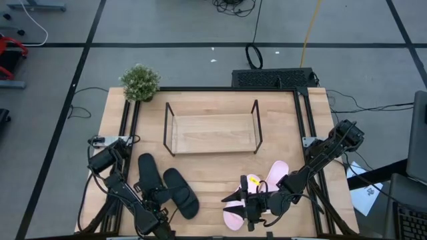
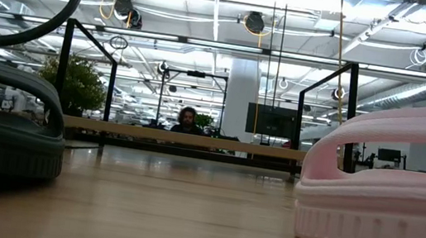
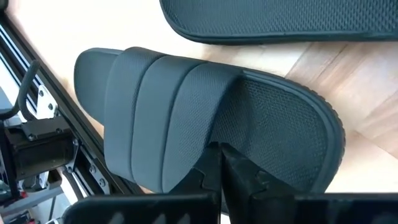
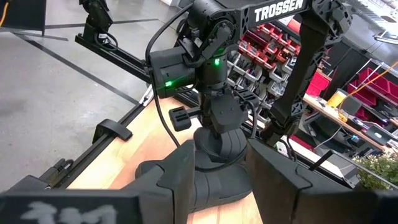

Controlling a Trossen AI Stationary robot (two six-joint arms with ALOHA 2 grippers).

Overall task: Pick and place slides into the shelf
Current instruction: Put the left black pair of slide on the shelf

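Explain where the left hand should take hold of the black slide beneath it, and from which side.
Probably grip the black slide by its wide strap, at the arched edge facing the heel. Come down over the open footbed, one finger under the arch, one on top: the slide lies sole down and the strap stands clear of it. The left hand sits at that edge, fingers together.

Bright overhead light, blurred foreground
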